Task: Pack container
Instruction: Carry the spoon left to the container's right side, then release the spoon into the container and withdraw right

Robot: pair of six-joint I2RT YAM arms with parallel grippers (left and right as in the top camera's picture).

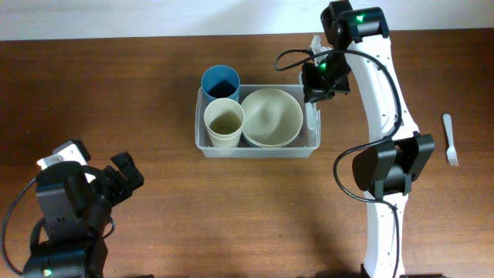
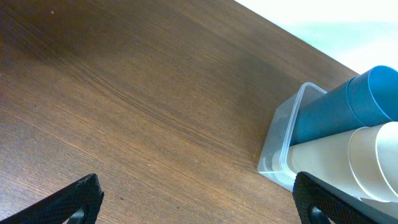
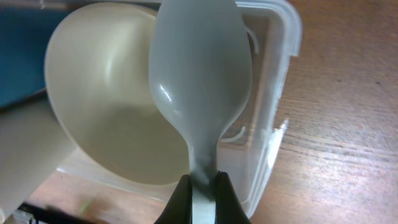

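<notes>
R gripper (image 3: 199,190) grips white plastic spoon (image 3: 199,74) above clear rectangular plastic container (image 1: 255,152). L gripper (image 2: 199,202) idle, jaws apart, lower left. Next, likely: lower, release inside.

Left claw (image 2: 196,190) gapes wide; right claw (image 3: 201,188) pinches a spoon (image 3: 199,81).

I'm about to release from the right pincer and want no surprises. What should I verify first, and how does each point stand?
1. Grip: right pincer shut on spoon: ok.
2. Drop zone: spoon above the container, over the bowl: ok.
3. Gap beside bowl fits the spoon: cannot tell.
4. Other arm: left pincer open, away from container: ok.
5. Packing complete: not ok, fork lies on the table.
</notes>
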